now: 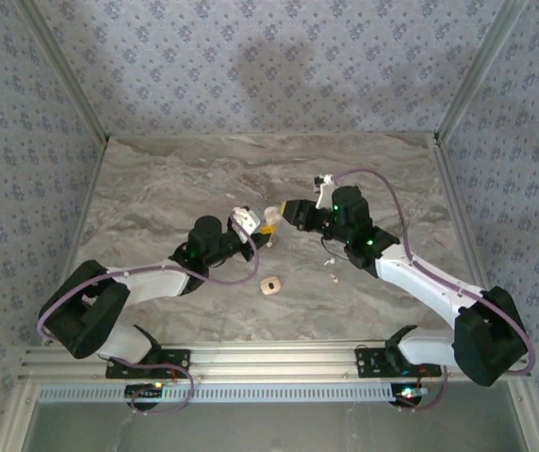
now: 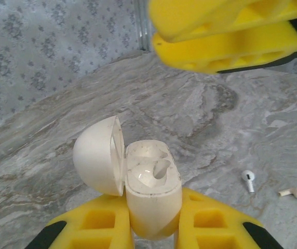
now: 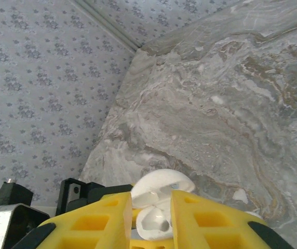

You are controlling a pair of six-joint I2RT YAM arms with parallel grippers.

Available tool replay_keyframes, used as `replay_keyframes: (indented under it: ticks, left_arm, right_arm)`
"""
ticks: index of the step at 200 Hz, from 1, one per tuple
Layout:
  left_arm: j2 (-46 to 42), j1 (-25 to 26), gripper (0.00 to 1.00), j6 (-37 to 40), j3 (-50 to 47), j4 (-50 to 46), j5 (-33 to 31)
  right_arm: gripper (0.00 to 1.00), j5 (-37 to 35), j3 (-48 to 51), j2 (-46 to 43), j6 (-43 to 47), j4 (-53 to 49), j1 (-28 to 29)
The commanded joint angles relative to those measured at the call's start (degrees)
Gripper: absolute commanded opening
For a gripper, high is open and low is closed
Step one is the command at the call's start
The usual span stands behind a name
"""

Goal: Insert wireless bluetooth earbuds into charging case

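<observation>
**Case held open, both earbuds waiting on the table**

The left claw is clamped on the lower half of the charging case near the middle of the table. The lid is swung open to the left and both sockets look empty. The right claw hangs just to the right of the case, not touching it. Its fingers are a small way apart with nothing between them. The two earbuds lie loose on the table, close together, to the right of the case and nearer the arms. A tan square piece sits on the near side, apart from all this.

As I read it, the case is open and ready, and fetching an earbud comes next. The right claw would need to drop over one earbud and pinch it squarely. The pieces are tiny and smooth, so a skewed pinch could flick one away. The earbud then has to go stem first into a socket
</observation>
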State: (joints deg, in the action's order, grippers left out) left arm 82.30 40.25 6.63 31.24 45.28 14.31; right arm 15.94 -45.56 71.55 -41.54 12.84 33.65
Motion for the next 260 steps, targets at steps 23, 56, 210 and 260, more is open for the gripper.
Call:
replay_keyframes:
  ticks: [23,56,210,260]
  left_arm:
    - [-1.6,-2.5,0.14,-4.3,-0.3,0.8,-4.3]
    - [-5.2,-5.8,0.15,-7.4,-1.6,-2.9,-5.4]
    - [-26.3,-22.5,0.13,-16.2,-6.6,-23.3,-7.4]
    - [-24.7,-22.6,0.14,-14.8,-6.8,-22.3,-3.3]
  right_arm:
    - [0.3,-1.3,-5.6,1.3,4.3,-14.5,-1.7]
    - [0.32,-2.2,-13.6,6.3,9.1,-28.7,-1.0]
    - [0.41,-10.1,-51.2,42.2,9.2,-66.9,4.6]
    - [0.42,-10.9,-36.4,33.7,2.1,-66.7,-1.0]
